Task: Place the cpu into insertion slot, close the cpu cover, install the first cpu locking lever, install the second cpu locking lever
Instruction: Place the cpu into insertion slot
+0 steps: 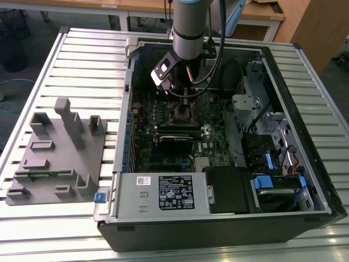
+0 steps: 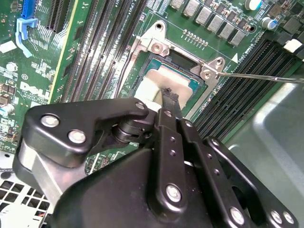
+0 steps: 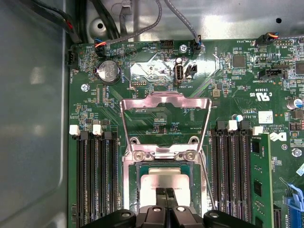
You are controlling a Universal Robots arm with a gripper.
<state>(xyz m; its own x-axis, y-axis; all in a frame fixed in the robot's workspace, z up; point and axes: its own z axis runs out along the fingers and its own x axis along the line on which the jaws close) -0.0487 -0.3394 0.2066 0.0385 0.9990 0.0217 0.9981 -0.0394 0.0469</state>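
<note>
The cpu, a silvery square chip, lies flat in the insertion slot on the green board. In the second wrist view the cpu shows pale with a green edge. My gripper is shut, its black fingertips pressed together and touching the chip's top near one edge; the tips cover part of it. The cpu cover stands raised on its hinge beyond the slot. A thin wire locking lever sticks out unlatched beside the socket. In the exterior view the gripper hangs over the slot inside the case.
Long black memory slots flank the socket on both sides. The open computer case holds a power supply at the front and drive bays at the exterior view's right. A grey fixture lies at the exterior view's left.
</note>
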